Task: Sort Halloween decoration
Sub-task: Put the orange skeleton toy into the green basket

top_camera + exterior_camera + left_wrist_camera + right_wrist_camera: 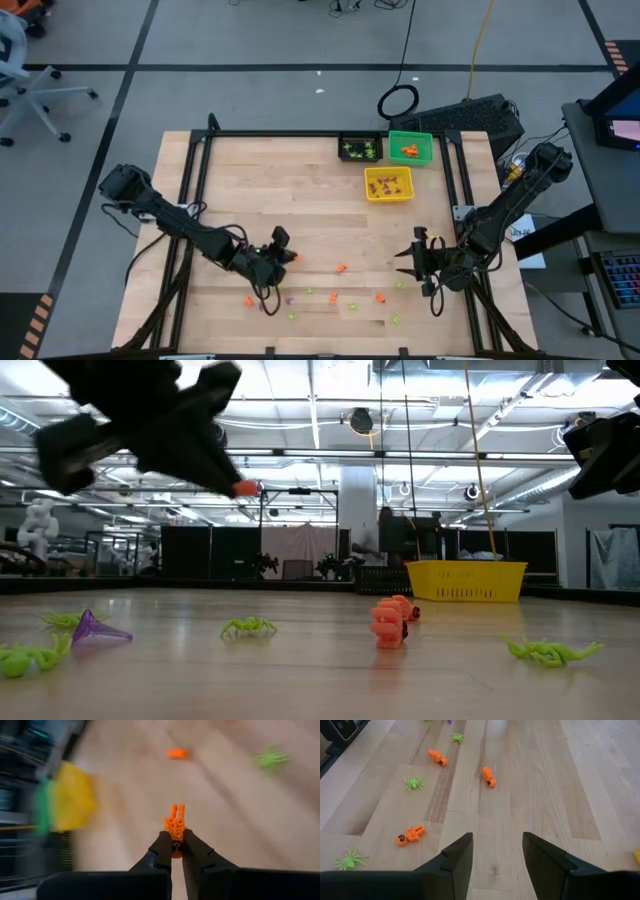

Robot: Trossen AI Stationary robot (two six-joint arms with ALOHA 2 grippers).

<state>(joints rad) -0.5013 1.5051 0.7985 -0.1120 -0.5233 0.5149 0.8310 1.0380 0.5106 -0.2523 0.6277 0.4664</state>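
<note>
Small orange, purple and light-green Halloween decorations lie loose on the near half of the wooden table (300,200); among them are an orange one (341,268) and a green spider (248,627). My left gripper (285,250) hangs above the near left area, shut on one orange trinket (175,822). The low view shows that gripper (225,480) well above the tabletop. My right gripper (415,258) stands open at the near right with nothing between its fingers (457,855); ahead of it lie orange pieces (410,834) and green spiders (413,782). My left gripper pinches the orange trinket's upper end between its two fingertips (162,847). The rest of the trinket sticks out beyond the tips. The fingers slant downward toward the table's right side. The trinket (244,488) is lifted clear of the table.
At the far right of the table stand three square bins: a black one (345,140), a green one (393,137) and a yellow one (370,194), each holding small pieces. A black frame rail (300,133) runs along the table's far edge. Bare wood lies between the bins and the trinkets.
</note>
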